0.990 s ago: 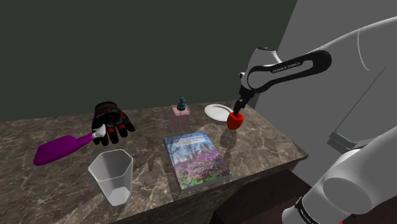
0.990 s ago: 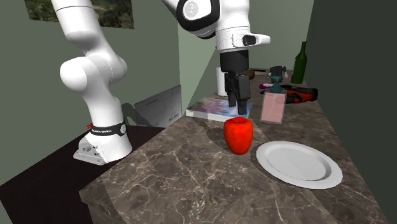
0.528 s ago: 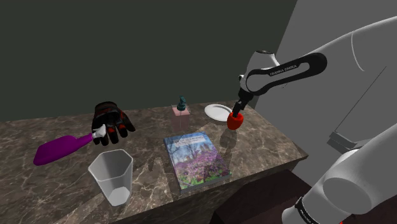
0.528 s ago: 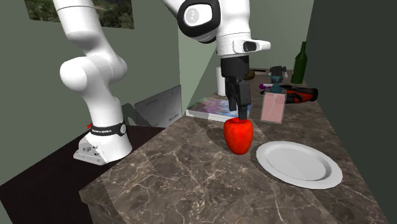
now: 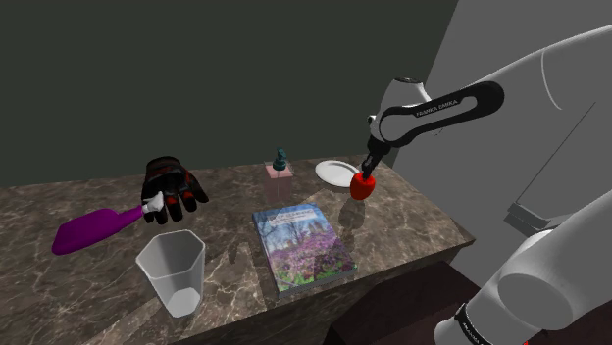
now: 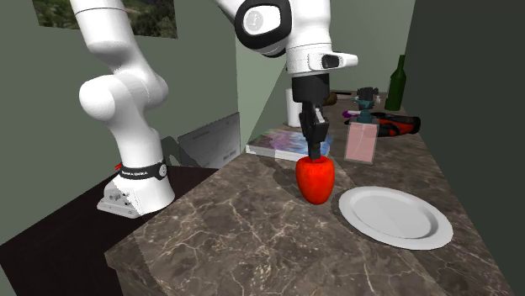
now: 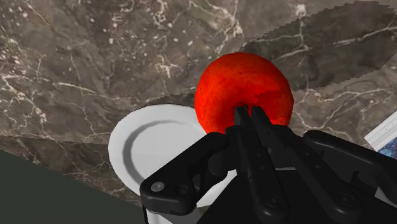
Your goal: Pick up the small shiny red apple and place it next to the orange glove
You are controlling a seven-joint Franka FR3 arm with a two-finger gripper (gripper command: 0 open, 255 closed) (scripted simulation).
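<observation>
The shiny red apple (image 5: 363, 187) (image 6: 315, 179) (image 7: 219, 95) sits upright on the marble table (image 5: 412, 221) beside a white plate (image 5: 332, 172) (image 6: 394, 217). My black gripper (image 5: 367, 176) (image 6: 314, 155) (image 7: 249, 118) comes straight down onto the apple's top. Its fingers are shut close together on the stem dimple. The apple still rests on the table. The orange-and-black glove (image 5: 172, 186) (image 6: 395, 124) lies palm down far off toward the shoulder view's left, near the table's back edge.
A book (image 5: 302, 245) (image 6: 282, 143) lies between apple and glove. A pink soap bottle with a teal pump top stands behind it. A clear cup (image 5: 172, 270) and a purple brush (image 5: 93, 227) sit near the glove. A green bottle (image 6: 395, 84) stands beyond.
The gripper came down a little onto the apple's top, and its fingers, open before, have shut there. The apple has not moved.
</observation>
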